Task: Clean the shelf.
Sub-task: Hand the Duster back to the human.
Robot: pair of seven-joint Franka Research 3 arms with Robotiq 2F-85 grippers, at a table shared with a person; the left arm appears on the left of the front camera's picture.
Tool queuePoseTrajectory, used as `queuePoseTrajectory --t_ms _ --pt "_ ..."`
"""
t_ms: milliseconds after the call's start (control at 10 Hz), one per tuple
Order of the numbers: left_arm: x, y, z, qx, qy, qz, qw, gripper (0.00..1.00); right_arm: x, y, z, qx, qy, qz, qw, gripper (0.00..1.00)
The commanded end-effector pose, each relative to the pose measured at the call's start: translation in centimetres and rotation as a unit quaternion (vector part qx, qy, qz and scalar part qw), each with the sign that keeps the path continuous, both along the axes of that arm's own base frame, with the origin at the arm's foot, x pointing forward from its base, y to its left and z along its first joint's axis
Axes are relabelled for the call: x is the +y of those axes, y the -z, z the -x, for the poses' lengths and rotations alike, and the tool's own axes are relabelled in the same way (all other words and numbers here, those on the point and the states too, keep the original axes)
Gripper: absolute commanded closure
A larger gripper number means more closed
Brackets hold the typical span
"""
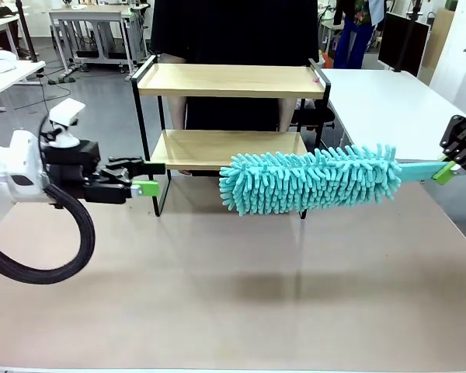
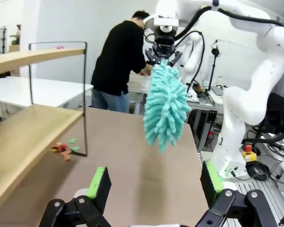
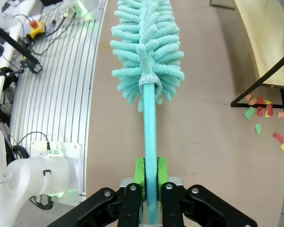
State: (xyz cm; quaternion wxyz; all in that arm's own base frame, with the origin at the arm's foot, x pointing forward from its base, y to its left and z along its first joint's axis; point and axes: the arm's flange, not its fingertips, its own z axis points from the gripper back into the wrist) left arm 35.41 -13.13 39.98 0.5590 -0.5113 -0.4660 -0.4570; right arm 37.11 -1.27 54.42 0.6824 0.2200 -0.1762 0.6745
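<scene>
Beige tabletop (image 1: 241, 295) fills lower frame. Grey floor (image 1: 85, 97) upper left, with white desks (image 1: 85, 19) on light grey legs. White table (image 1: 396, 105) at right. Dark monitor (image 1: 402, 43) upper right. Even indoor light.

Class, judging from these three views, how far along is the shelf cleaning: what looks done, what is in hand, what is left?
Looks done: coloured paper scraps lie on the table beside the shelf, apparently swept off. In hand: the right gripper is shut on the teal duster, held level in front of the lower board; the left gripper hangs open, empty. Left: a pink scrap sits on the top board.
</scene>
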Motion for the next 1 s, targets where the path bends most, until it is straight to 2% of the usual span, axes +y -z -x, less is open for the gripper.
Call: queuePoseTrajectory --t_ms 0,400,600,900 --pt "-2.9 1.0 -0.6 -0.021 -0.005 0.015 1.0 0.0 -0.1 -0.1 0.1 -0.005 -0.007 -0.007 1.0 0.87" --pt "-8.0 1.4 0.0 -0.044 0.056 0.044 0.997 0.0 -0.1 -0.1 0.1 -0.005 -0.007 -0.007 1.0 0.87" --pt "-10.1 1.2 0.0 -0.044 0.091 0.062 0.993 0.0 -0.1 -0.1 0.1 -0.005 -0.007 -0.007 1.0 0.87" --pt "-13.6 1.1 -0.2 -0.03 0.1 0.061 0.993 0.0 -0.1 -0.1 0.1 -0.005 -0.007 -0.007 1.0 0.87"
